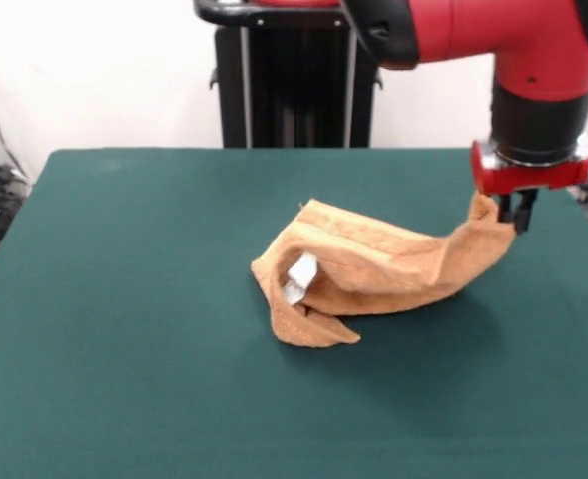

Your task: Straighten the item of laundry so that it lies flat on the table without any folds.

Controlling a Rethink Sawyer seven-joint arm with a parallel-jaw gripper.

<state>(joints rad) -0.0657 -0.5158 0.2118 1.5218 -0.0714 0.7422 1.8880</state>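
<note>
Here, the gripper is clamped on one corner of the towel, holding it lifted near the table's edge. The rest lies bunched mid-table, tag showing. Pulling outward, low and slow, would likely unroll the folds.

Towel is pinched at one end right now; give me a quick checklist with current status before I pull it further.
1. Grip: gripper shut on the raised end of the towel: ok.
2. Lift: the held end is off the table while the rest lies on it: ok.
3. Flatness: the towel is bunched, its low end curled over near the white tag: not ok.
4. Room to pull: the gripper sits close to one side edge of the table: not ok.
5. Grip on a true corner: cannot tell.
</note>
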